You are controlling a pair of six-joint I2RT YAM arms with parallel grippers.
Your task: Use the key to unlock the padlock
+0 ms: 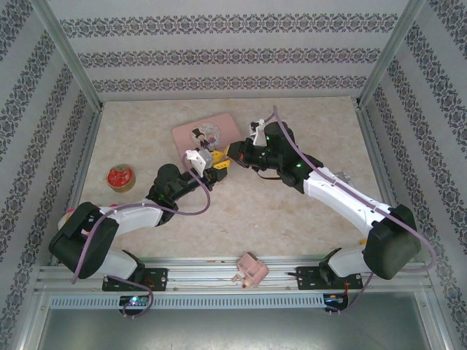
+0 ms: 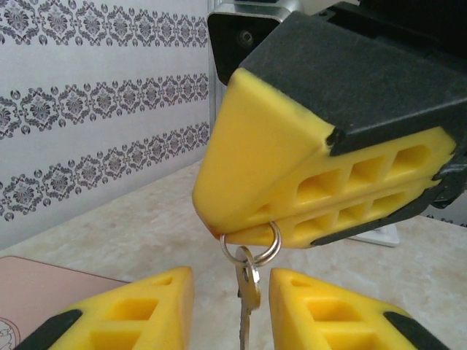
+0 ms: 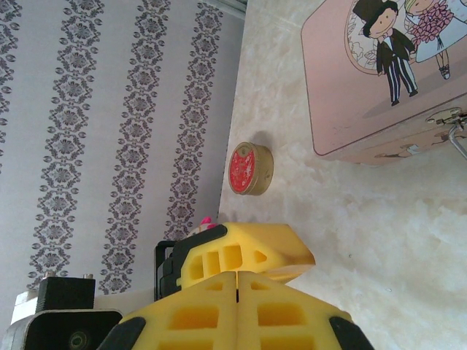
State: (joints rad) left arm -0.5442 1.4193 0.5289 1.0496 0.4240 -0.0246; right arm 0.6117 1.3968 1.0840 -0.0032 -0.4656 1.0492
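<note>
Seen from above, the left pincer (image 1: 211, 166) and the right pincer (image 1: 232, 154) meet tip to tip over the beige marbled tabletop (image 1: 277, 211). Their blocky yellow fingers are almost touching. Just beyond the tips lies a flat pink rectangular tin (image 1: 208, 133). Well off to the left pincer's outer side sits a round red-topped disc with a tan rim (image 1: 119, 177).

From the left wrist, the right pincer (image 2: 233, 226) is pressed closed. Its matte yellow fingers, moulded with square hollows, pinch a thin silver wire key ring (image 2: 271, 240) in their seam. The small flat silvery metal key (image 2: 246, 299) hangs from that ring, straight down between the left pincer's (image 2: 232, 292) fingers (image 2: 139, 313). These stand apart, with a gap on each side of the blade.

From the right wrist, the right pincer (image 3: 237, 281) shows its fingers flush together, the seam a thin line. The left pincer's yellow finger (image 3: 255, 251) lies just past its tips. Farther out are the disc (image 3: 250, 169) and the tin (image 3: 343, 95). The tin's glossy lid carries a cartoon bride and groom, and a small metal clasp (image 3: 441, 117) sits at its edge.
</note>
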